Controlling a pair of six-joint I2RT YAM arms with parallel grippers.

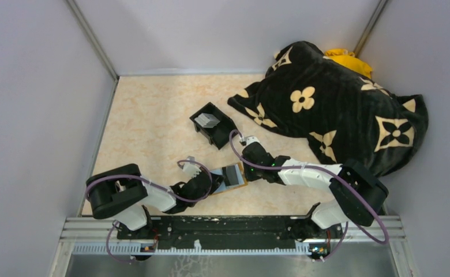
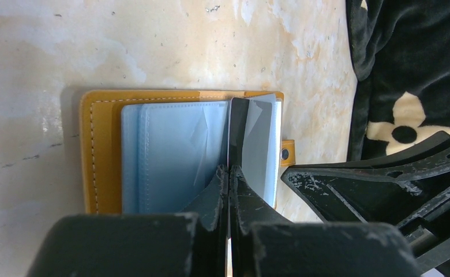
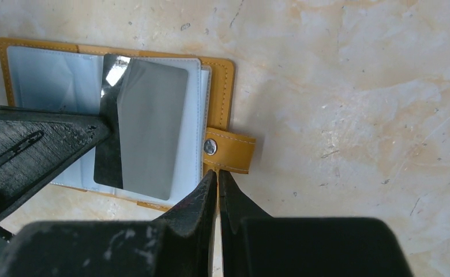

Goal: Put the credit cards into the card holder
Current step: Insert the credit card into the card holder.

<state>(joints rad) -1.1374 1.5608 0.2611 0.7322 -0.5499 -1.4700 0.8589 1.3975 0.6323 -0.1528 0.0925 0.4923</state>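
The orange-tan card holder (image 1: 229, 176) lies open on the table between my two grippers, its pale blue pockets up (image 2: 104, 150). My left gripper (image 2: 229, 168) is shut on a grey credit card (image 2: 258, 144), held nearly flat, partly inside the clear pocket of the holder's right panel. The right wrist view shows this card (image 3: 150, 127) lying across that panel of the holder (image 3: 44, 81). My right gripper (image 3: 218, 173) is shut, its tips against the near edge of the holder's side tab (image 3: 234, 151). In the top view the left gripper (image 1: 204, 183) is left of the holder and the right gripper (image 1: 244, 168) is right of it.
A black square open box (image 1: 220, 131) with more pale cards (image 1: 206, 120) stands behind the holder. A black blanket with cream flowers (image 1: 332, 109) covers the right back of the table, a yellow object (image 1: 347, 59) behind it. Grey walls close in both sides.
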